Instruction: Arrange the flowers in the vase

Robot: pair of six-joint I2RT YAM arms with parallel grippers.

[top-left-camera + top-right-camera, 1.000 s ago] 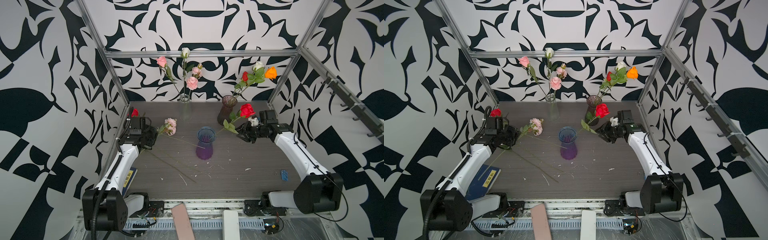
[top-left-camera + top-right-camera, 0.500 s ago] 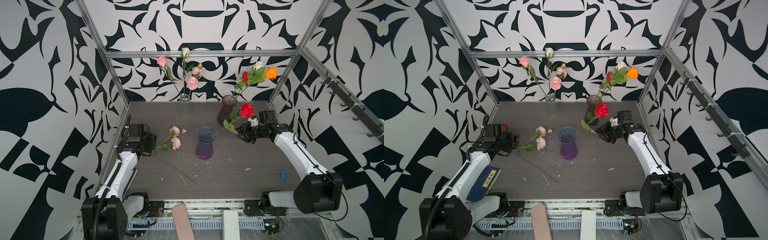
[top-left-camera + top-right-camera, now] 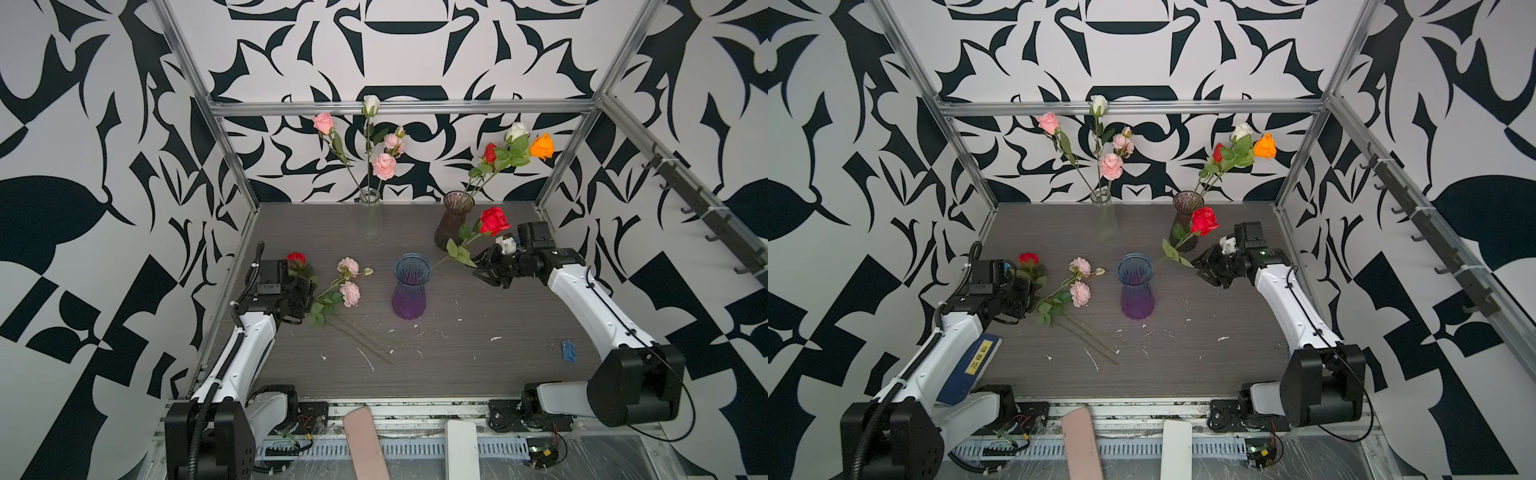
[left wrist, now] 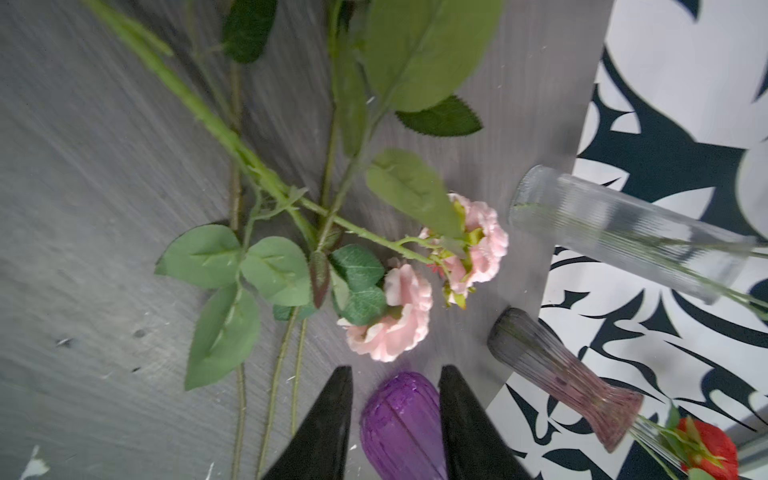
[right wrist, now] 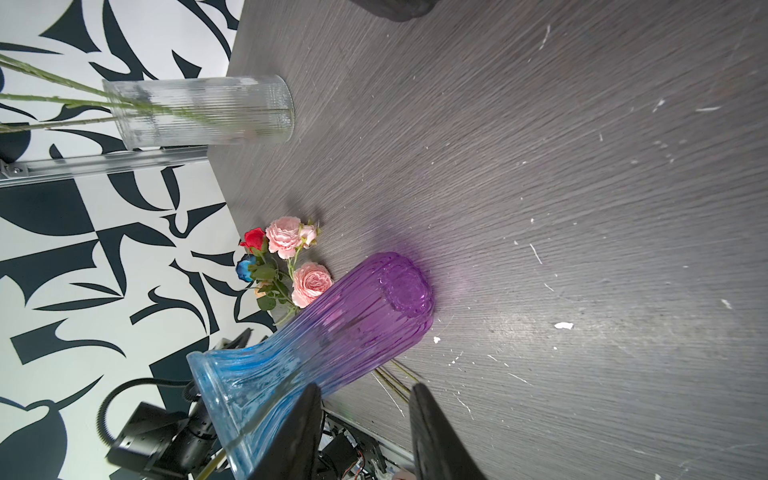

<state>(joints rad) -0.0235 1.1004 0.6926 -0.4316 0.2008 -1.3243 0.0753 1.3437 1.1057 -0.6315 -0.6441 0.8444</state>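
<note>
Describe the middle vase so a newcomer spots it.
On the dark tabletop, three vases stand: two at the back, one at the centre. That central vase is ribbed glass fading from a blue flared rim to a purple base, unlike the clear vase and the smoky mauve vase behind it.

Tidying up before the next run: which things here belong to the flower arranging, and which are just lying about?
Job: blue-purple vase, red rose in it, loose flowers, clear vase, dark vase.
Lying about: blue book, small blue piece, pink slab, white slab.

Pink flowers (image 3: pixel 351 293) now loose on table (image 3: pixel 478 361).
</note>
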